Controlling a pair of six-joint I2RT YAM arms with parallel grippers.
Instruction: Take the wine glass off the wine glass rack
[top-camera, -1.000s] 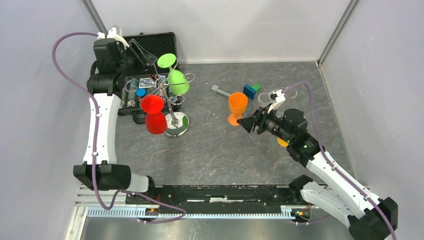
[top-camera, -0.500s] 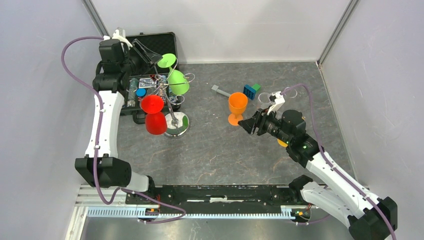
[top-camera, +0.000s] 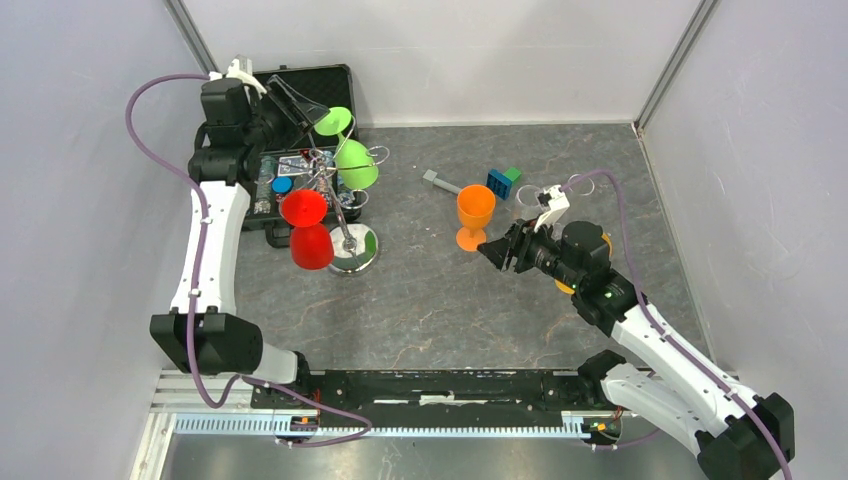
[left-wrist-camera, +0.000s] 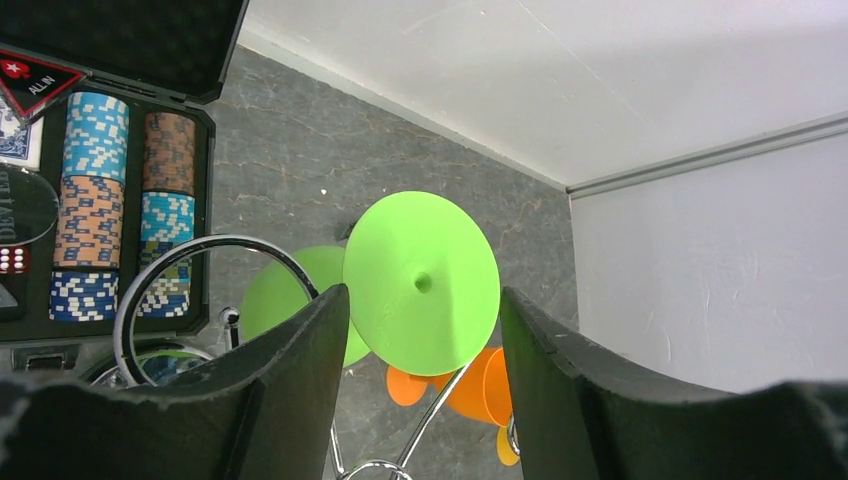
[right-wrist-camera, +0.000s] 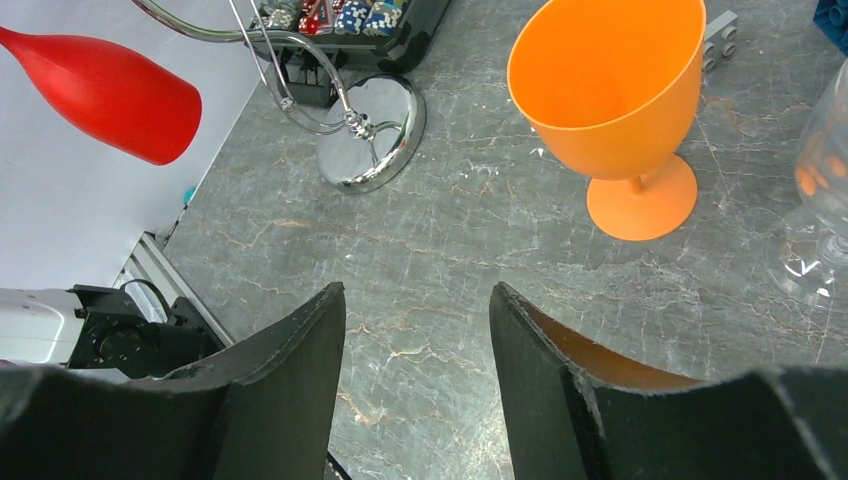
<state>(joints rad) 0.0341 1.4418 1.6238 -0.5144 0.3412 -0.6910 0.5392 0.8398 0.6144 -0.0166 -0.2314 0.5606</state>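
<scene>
The wine glass rack (top-camera: 340, 205) is a silver wire stand on a shiny round base (right-wrist-camera: 372, 130). A green wine glass (top-camera: 355, 163) hangs upside down from it, foot disc (left-wrist-camera: 422, 283) up. A red wine glass (top-camera: 311, 245) hangs on the near side. My left gripper (top-camera: 300, 112) is open just left of the green foot. In the left wrist view the disc sits a little ahead of the two fingertips, untouched. My right gripper (right-wrist-camera: 416, 290) is open and empty over the table, just short of an upright orange glass (right-wrist-camera: 610, 90).
A black case (top-camera: 262, 200) full of poker chips lies open behind the rack. Blue and green blocks (top-camera: 503, 180) and a grey piece (top-camera: 440, 182) lie at the back. A clear glass (right-wrist-camera: 825, 200) stands right of the orange one. Walls close in on both sides.
The left arm has shifted a little to the right and its jaws have spread wider to the left of the green foot. The right gripper has barely moved.
</scene>
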